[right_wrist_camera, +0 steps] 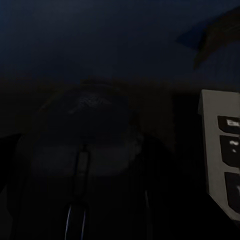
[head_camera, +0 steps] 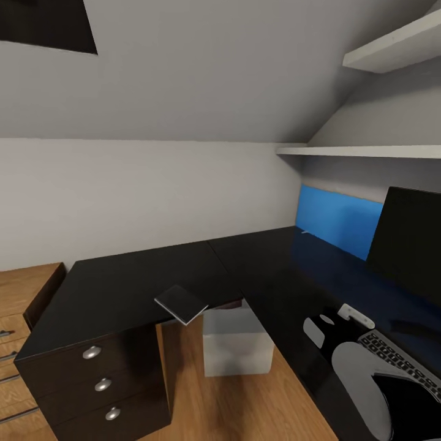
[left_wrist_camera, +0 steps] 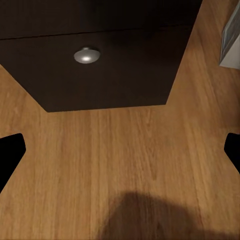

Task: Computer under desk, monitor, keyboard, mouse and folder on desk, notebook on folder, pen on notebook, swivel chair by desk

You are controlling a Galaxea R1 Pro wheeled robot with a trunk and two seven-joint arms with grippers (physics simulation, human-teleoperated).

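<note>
The black L-shaped desk (head_camera: 122, 282) fills the middle of the head view. A dark-grey notebook (head_camera: 180, 303) lies at the desk's inner corner, partly over the edge. Below it, the light-grey computer (head_camera: 236, 343) stands on the floor. At the right the monitor (head_camera: 407, 239) stands on the desk, with the keyboard (head_camera: 404, 367) in front of it. My right gripper (head_camera: 323, 327) sits low over the desktop left of the keyboard, shut on the black mouse (right_wrist_camera: 82, 160); the keyboard's corner (right_wrist_camera: 220, 160) is beside it. The pen (head_camera: 304, 232) lies by the blue back panel (head_camera: 337, 220). My left gripper (left_wrist_camera: 120, 155) is open above the floor.
Black drawers with round silver knobs (head_camera: 92, 352) form the desk's left end; one knob (left_wrist_camera: 86, 55) faces the left wrist camera. A light-wood drawer chest (head_camera: 18, 318) stands further left. White shelves (head_camera: 367, 150) hang above the monitor. Wood floor (left_wrist_camera: 120, 150) lies under the desk.
</note>
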